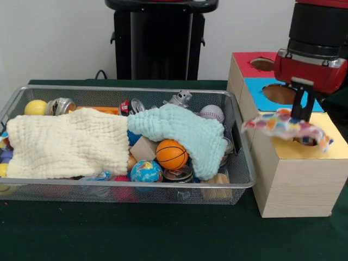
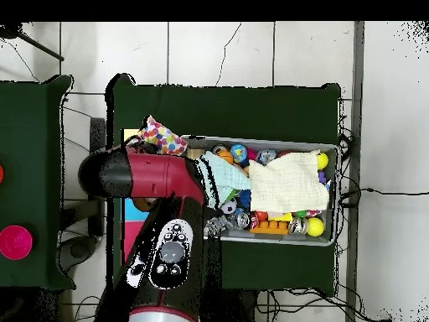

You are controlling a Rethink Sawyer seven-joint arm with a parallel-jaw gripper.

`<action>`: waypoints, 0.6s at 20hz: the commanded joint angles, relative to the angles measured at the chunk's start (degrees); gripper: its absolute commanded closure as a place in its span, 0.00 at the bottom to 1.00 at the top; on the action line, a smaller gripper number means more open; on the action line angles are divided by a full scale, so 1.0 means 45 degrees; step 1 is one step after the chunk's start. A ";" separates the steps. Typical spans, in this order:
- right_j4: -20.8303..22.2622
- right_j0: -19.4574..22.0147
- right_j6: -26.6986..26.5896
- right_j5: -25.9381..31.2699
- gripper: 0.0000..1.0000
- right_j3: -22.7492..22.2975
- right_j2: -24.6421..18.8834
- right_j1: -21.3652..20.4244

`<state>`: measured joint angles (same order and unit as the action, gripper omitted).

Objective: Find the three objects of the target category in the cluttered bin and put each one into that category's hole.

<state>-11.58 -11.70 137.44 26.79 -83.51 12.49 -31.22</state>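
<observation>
My gripper point(image 1: 300, 118) is shut on a white polka-dot cloth point(image 1: 285, 128) and holds it draped just above the yellow-topped wooden box point(image 1: 296, 168). The cloth covers most of the box's round hole point(image 1: 309, 142); only a dark edge of it shows. In the overhead view the cloth point(image 2: 162, 136) sticks out past the red arm point(image 2: 155, 173), which hides part of the boxes. The silver wire-mesh bin point(image 1: 247, 182) stands left of the boxes, full of clutter; it also shows in the overhead view point(image 2: 335, 194). No other dotted cloth shows in it.
A pale yellow cloth point(image 1: 65, 144) and a turquoise cloth point(image 1: 179, 130) cover much of the bin. Among them lie a small basketball point(image 1: 171, 154), a globe ball point(image 1: 145, 171), a baseball point(image 1: 212, 113) and tins. Blue-topped point(image 1: 272, 95) and red-topped point(image 1: 253, 62) boxes stand behind the yellow one.
</observation>
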 commanded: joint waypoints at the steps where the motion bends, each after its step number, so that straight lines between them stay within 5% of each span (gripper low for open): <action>1: -0.0660 -0.1239 0.2814 0.0274 1.00 -0.3096 -0.0859 -0.0389; 6: -0.0641 -0.1758 0.2833 -0.0931 1.00 -0.3646 -0.0659 -0.0122; 12: -0.0368 -0.1470 0.2485 -0.3323 1.00 -0.3307 -0.0815 0.1353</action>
<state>-12.79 -20.80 137.44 23.02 -92.57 12.44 -32.86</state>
